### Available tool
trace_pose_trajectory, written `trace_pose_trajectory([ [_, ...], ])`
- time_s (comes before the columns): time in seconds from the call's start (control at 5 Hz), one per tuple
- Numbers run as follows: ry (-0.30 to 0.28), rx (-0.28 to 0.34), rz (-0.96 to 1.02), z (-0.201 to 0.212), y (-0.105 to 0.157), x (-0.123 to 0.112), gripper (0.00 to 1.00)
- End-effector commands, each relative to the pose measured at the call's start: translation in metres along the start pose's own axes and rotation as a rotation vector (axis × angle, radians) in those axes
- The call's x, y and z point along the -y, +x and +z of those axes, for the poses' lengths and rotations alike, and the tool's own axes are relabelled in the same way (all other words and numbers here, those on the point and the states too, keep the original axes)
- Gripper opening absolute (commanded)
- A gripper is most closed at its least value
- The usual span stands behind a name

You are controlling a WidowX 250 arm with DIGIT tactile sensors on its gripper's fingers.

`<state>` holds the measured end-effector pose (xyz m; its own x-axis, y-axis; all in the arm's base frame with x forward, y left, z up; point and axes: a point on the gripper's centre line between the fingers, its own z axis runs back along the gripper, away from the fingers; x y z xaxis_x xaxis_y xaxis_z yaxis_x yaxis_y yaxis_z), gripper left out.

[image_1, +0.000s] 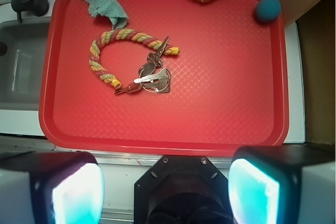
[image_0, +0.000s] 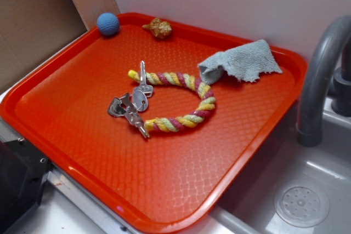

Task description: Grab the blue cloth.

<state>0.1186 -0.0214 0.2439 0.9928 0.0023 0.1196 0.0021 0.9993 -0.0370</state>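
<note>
The blue cloth [image_0: 241,61] is a pale grey-blue rag with ragged edges. It lies crumpled in the back right corner of the red tray [image_0: 71,164], one end touching the rope ring [image_0: 184,102]. In the wrist view the blue cloth [image_1: 105,1] sits at the top left of the tray [image_1: 210,108]. My gripper [image_1: 165,192] hangs high over the tray's near edge, far from the cloth. It is open, with nothing between its fingers [image_1: 79,192]. The exterior view does not show the gripper.
A bunch of keys [image_0: 131,105] lies across the rope ring's open ends. A shell [image_0: 158,28] and a small blue ball [image_0: 108,24] rest at the tray's back left. A grey faucet [image_0: 321,80] and sink [image_0: 301,190] stand right of the tray.
</note>
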Motion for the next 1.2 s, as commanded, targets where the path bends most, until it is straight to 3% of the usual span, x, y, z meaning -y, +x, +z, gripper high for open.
trace_pose_trajectory([
  [0.0, 0.0, 0.0, 0.0, 0.0, 0.0, 0.0, 1.0],
  [0.2, -0.101, 0.092, -0.052, -0.028, 0.038, 0.0, 1.0],
  [0.4, -0.143, 0.141, -0.145, -0.064, 0.064, 0.007, 1.0],
  [1.0, -0.143, 0.141, -0.145, -0.064, 0.064, 0.007, 1.0],
])
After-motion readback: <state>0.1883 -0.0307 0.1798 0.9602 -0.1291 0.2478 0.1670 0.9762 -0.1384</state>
